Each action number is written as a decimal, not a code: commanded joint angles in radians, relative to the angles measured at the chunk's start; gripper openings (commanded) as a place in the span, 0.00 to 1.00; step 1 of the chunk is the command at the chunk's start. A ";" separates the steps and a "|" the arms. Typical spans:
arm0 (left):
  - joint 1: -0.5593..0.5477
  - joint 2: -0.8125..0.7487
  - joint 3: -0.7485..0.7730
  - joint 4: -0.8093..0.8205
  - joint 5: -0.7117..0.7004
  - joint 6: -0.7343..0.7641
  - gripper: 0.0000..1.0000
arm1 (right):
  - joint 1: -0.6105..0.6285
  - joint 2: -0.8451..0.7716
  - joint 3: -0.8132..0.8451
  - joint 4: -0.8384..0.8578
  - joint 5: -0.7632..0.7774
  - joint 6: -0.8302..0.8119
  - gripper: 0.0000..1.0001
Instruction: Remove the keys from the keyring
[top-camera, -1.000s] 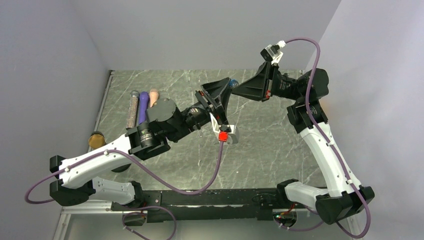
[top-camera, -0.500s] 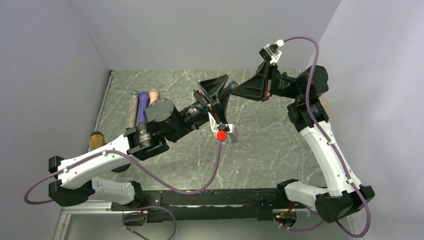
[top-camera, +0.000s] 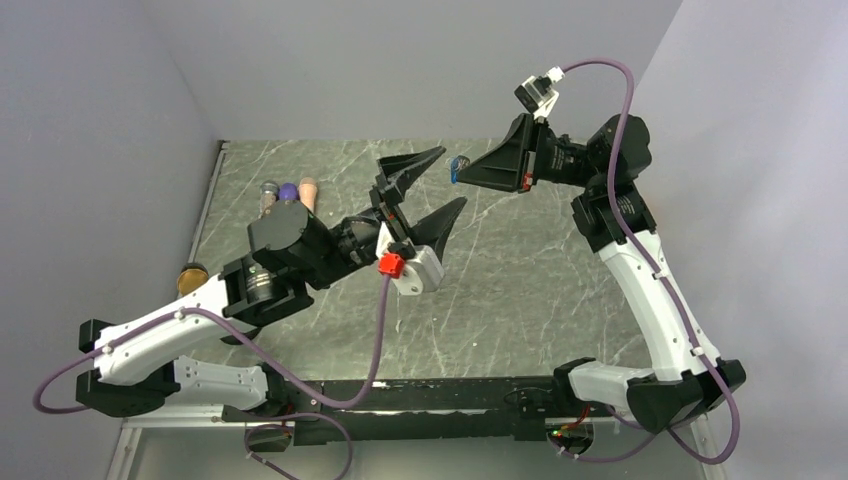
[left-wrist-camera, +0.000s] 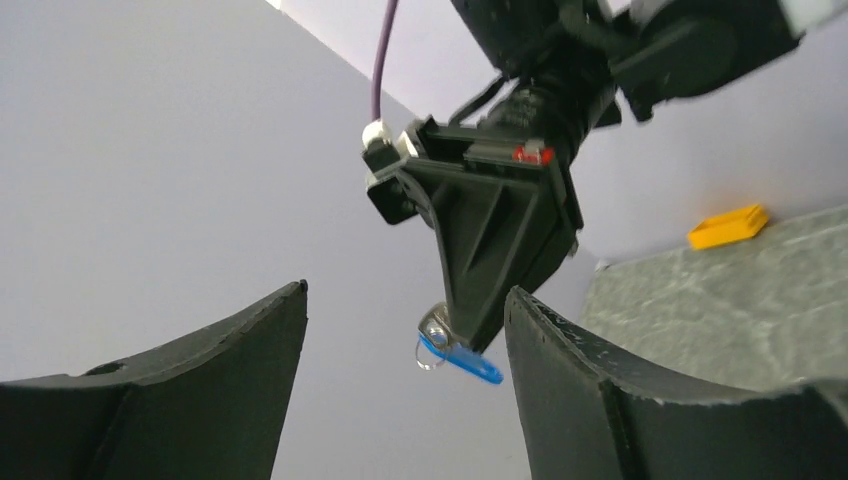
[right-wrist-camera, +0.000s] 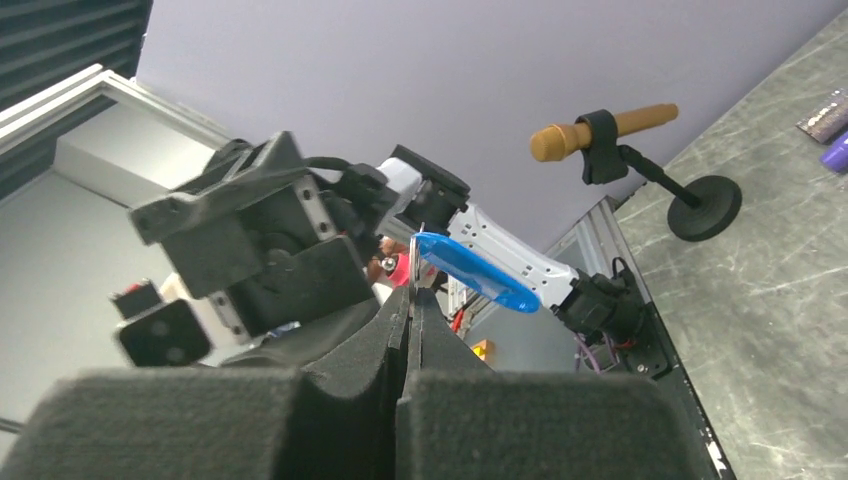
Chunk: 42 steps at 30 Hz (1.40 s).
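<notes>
The keys (top-camera: 459, 168) are a small bright-blue-headed piece with a silvery metal part, held in the air at the tip of my right gripper (top-camera: 468, 176). In the right wrist view the right gripper (right-wrist-camera: 410, 292) is shut, pinching the thin metal part, and the blue head (right-wrist-camera: 475, 270) sticks out to the right. My left gripper (top-camera: 437, 187) is open and empty, a little left of the keys. In the left wrist view the keys (left-wrist-camera: 462, 359) and a thin silvery ring (left-wrist-camera: 430, 345) hang between the spread left fingers (left-wrist-camera: 215, 390), beyond their tips and not touching them.
Brown (top-camera: 267, 190), purple (top-camera: 288, 191) and peach (top-camera: 307, 186) cylinders lie at the table's back left, partly behind the left arm. A brown cylinder on a black stand (right-wrist-camera: 600, 128) is at the left edge (top-camera: 192, 278). A yellow piece (left-wrist-camera: 728, 225) lies on the table.
My left gripper has drawn back to the left, away from the keys, and its jaws have spread wide. The right gripper has barely moved, still holding the keys.
</notes>
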 joint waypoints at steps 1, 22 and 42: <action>0.000 0.014 0.150 -0.097 0.036 -0.239 0.77 | -0.004 0.012 0.055 -0.042 0.018 -0.067 0.00; 0.526 0.228 0.635 -0.434 0.637 -1.334 0.45 | -0.010 -0.081 0.036 0.052 0.163 -0.274 0.00; 0.624 0.264 0.308 0.211 1.027 -1.953 0.33 | -0.009 -0.139 -0.046 0.182 0.312 -0.375 0.00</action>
